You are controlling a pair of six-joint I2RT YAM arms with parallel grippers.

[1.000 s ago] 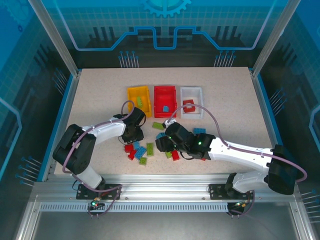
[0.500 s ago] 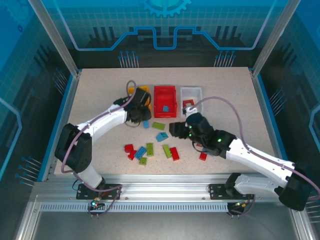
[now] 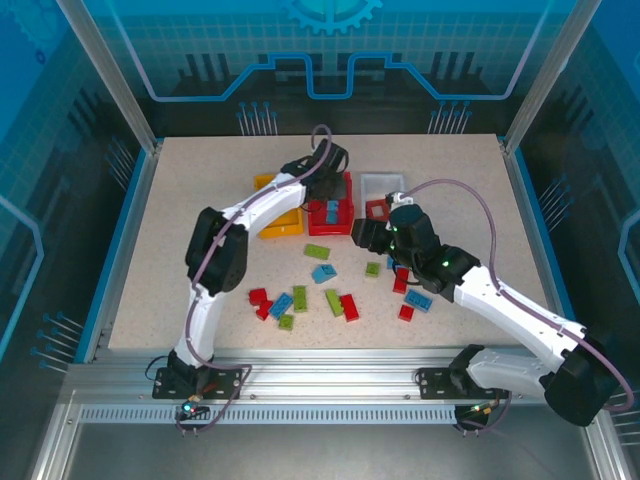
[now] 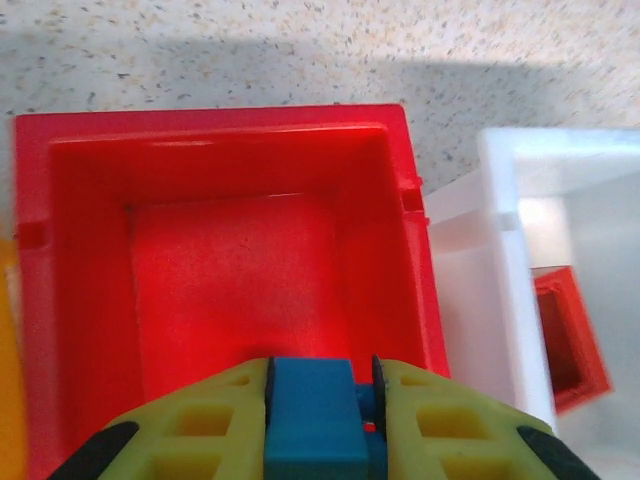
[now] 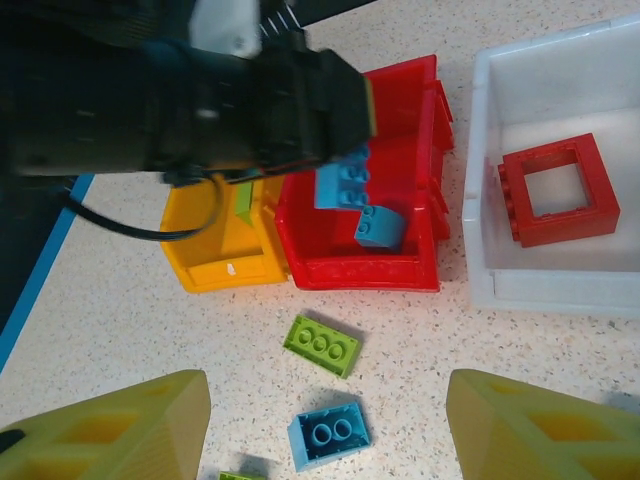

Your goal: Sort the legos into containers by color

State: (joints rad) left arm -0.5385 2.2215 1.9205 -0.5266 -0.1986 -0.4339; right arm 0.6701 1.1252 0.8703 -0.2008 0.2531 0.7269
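About a dozen loose legos (image 3: 300, 298) (red, blue, lime) lay scattered on the tabletop (image 3: 180, 220). Just beyond them the right gripper (image 3: 360, 235) hovered, fingers (image 5: 120, 425) wide, holding nothing. Farther back, the left gripper (image 3: 326, 188) hung over the red bin (image 4: 75, 300) — fingers (image 4: 200, 420) clamped on a blue brick (image 4: 310, 420). The white bin (image 5: 480, 150) beside it held a red frame brick (image 5: 555, 190).

The left arm (image 3: 262, 203) stretches across the yellow bin (image 3: 285, 225), and the left claw (image 4: 320, 395), clamped on a blue brick (image 4: 308, 425), hangs over the red bin (image 4: 80, 250) — both are blocked from above. The right claw (image 5: 322, 400), jaws spread, hovers before the bins above scattered loose bricks (image 3: 323, 273), with the right arm (image 3: 500, 300) overhanging the near end of the white bin (image 3: 383, 182); the left tabletop (image 3: 170, 230) lies bare.
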